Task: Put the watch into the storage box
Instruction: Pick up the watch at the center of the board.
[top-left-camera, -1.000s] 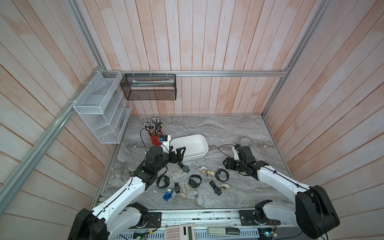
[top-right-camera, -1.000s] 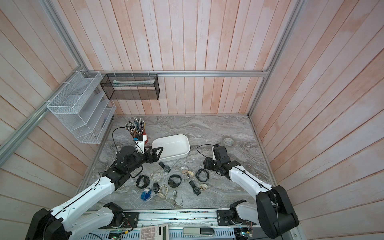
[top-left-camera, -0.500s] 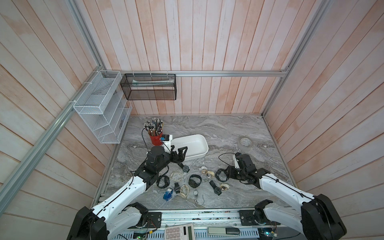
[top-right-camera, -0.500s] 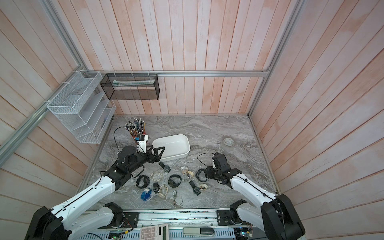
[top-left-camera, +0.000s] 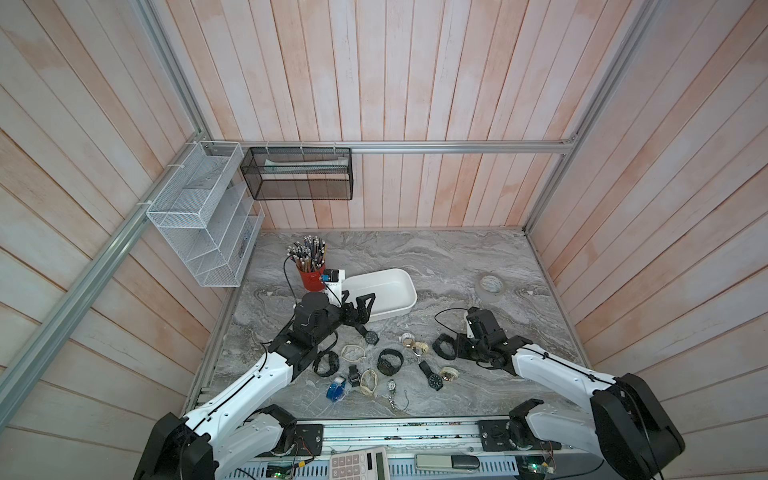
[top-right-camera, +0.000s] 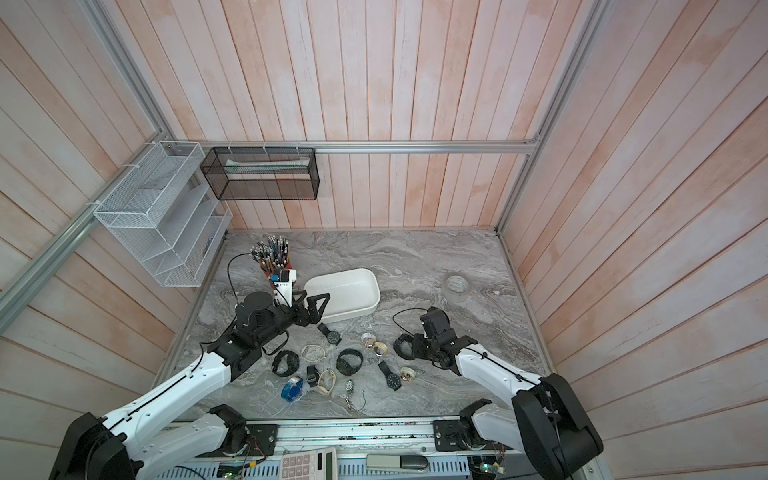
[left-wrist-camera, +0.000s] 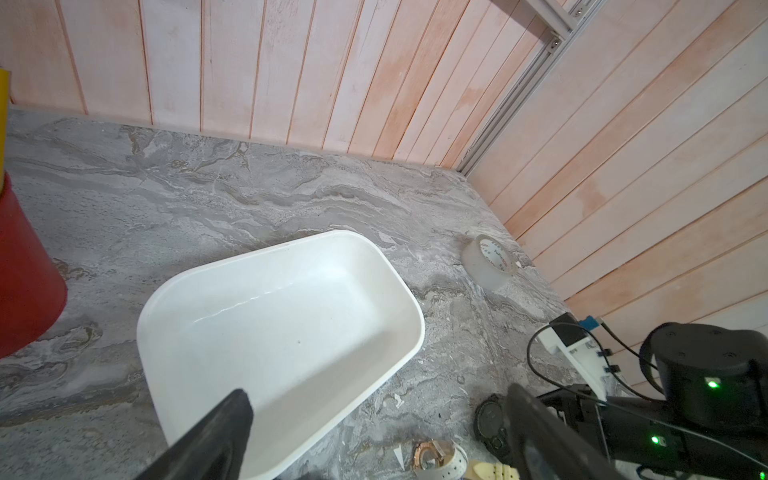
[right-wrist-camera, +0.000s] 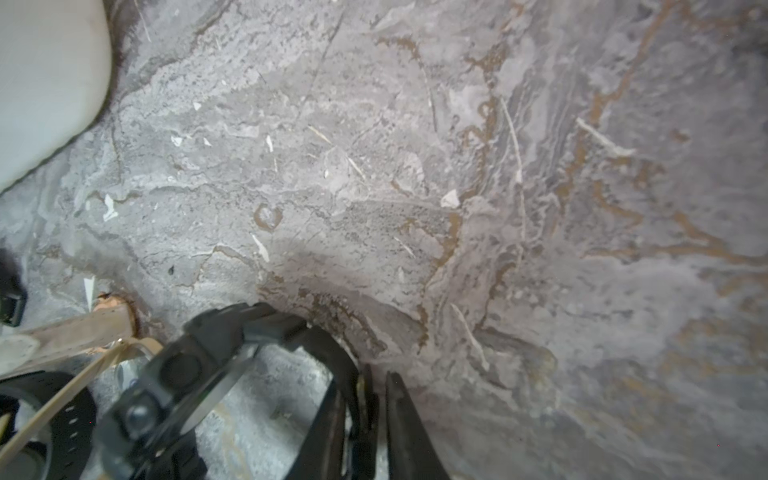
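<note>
My right pincer is clamped on the black watch's strap, with its case just beside. My left pincer stands apart.

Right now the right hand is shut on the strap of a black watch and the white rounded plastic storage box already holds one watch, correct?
No: the left wrist view shows the white rounded plastic storage box empty. The right hand is indeed shut on the strap of the black watch.
</note>
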